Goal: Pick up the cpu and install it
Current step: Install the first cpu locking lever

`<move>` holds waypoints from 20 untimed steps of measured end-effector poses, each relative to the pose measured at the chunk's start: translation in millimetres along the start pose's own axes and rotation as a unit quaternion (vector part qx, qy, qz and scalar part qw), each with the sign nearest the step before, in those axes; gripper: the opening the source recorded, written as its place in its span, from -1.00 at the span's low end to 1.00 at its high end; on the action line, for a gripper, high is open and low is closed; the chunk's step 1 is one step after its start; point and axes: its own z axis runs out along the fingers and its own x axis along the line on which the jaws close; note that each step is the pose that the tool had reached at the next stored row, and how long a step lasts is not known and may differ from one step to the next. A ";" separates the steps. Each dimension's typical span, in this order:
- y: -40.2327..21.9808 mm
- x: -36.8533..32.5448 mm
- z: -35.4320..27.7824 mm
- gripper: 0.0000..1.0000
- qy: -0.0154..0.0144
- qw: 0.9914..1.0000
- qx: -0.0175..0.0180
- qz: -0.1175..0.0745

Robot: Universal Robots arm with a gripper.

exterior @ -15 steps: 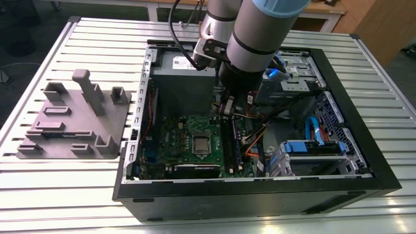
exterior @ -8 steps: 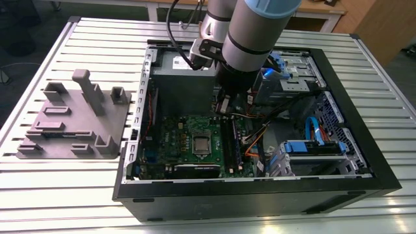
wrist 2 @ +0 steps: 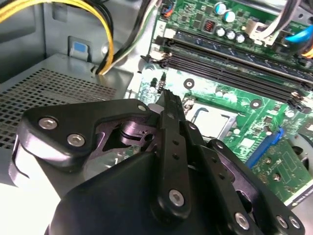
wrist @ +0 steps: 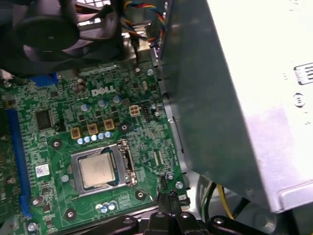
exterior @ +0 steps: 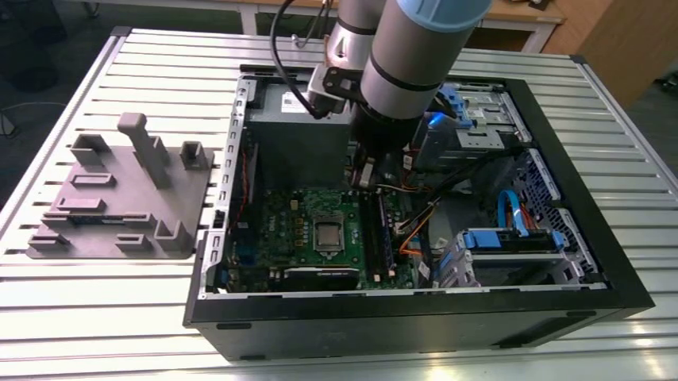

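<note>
The open black PC case (exterior: 424, 317) sits closest to the exterior camera, lying on its side on a slatted metal desk (exterior: 85, 317). A wooden desk (exterior: 519, 24) stands at the back of the room. On the exterior view's left, a grey fixture plate (exterior: 117, 198) lies on the slats just beside the case. The arm (exterior: 414, 55) comes down from the top into the case, in front of the big grey box (exterior: 302, 135), with the jaws (wrist 2: 168, 105) pressed together and nothing between them, poised over the edge of the green motherboard (exterior: 307, 230). The cpu (wrist: 98, 169) is sitting in its socket (wrist: 100, 166) on that board, silver top facing up. There's white lettering on the board, but I won't read it off.
</note>
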 end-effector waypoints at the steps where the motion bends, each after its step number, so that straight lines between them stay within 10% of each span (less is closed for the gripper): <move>1: -0.2 1.4 -0.2 -0.80 0.001 1.000 0.000 0.000; 20: -0.6 24.4 -1.3 -0.80 0.006 0.999 0.000 -0.035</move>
